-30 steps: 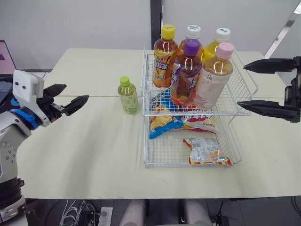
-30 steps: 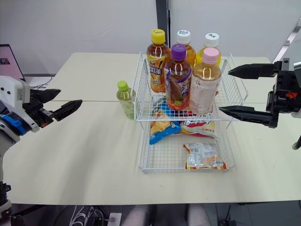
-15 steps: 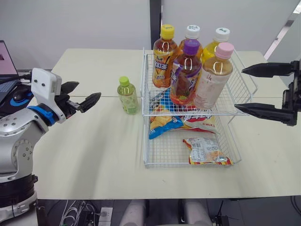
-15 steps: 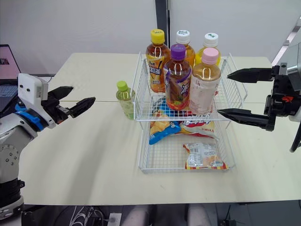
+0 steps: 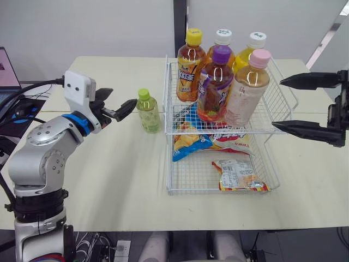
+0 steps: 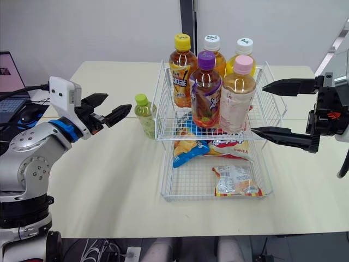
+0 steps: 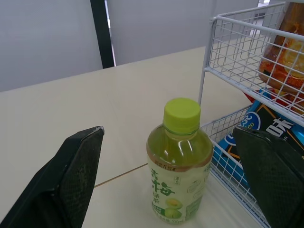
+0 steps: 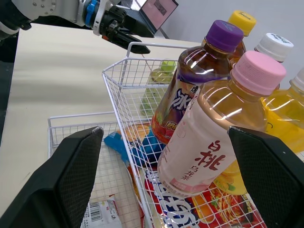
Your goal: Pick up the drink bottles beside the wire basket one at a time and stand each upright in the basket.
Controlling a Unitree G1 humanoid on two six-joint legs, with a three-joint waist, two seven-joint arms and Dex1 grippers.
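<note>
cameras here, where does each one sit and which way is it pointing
Left and right eye views: on the head, looking forward and down over the table at the wire basket; left gripper and right gripper at the sides, both open.
Left wrist view: on the left wrist, looking along its fingers at the green-capped bottle.
Right wrist view: on the right wrist, looking between its fingers at the pink-capped bottle; left gripper beyond.
Shared: both wrist views catch the green-capped bottle and basket, from opposite sides.
</note>
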